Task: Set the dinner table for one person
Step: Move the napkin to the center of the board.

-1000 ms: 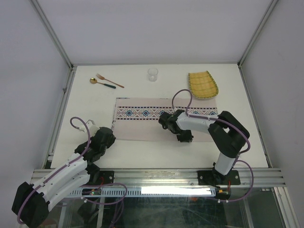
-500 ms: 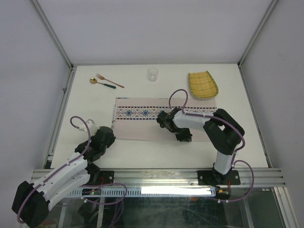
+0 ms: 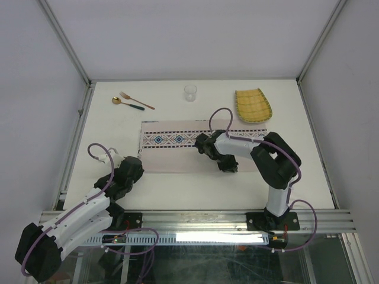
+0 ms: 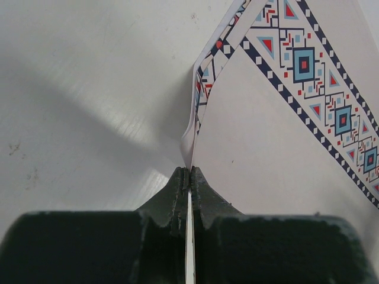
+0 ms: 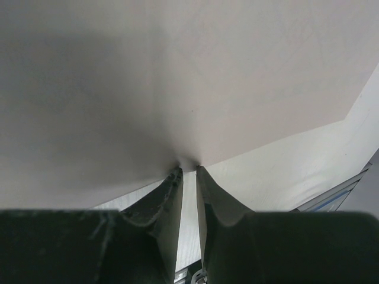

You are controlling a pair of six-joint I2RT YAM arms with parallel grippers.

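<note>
The pale cloth placemat (image 3: 177, 151) with a blue-red patterned band lies across the middle of the white dinner table (image 3: 172, 189). My left gripper (image 3: 140, 168) is shut on the mat's near left corner. In the left wrist view the jaws (image 4: 189, 171) pinch the mat's edge (image 4: 284, 148), which stands lifted and curled above the table (image 4: 89, 89). My right gripper (image 3: 231, 168) is at the mat's near edge, right of the middle. In the right wrist view its jaws (image 5: 189, 168) stand nearly together and press on the edge of the cloth (image 5: 177, 77).
A clear glass (image 3: 189, 93) stands at the back centre. A yellow woven plate (image 3: 253, 106) lies at the back right. A copper fork (image 3: 137, 100) and a gold spoon with a dark handle (image 3: 127, 104) lie at the back left. A metal rail (image 3: 195, 218) runs along the near edge.
The placemat has slid left and slightly away. The right gripper moved left with its near edge; the left gripper kept its hold on the corner and shifted a little.
</note>
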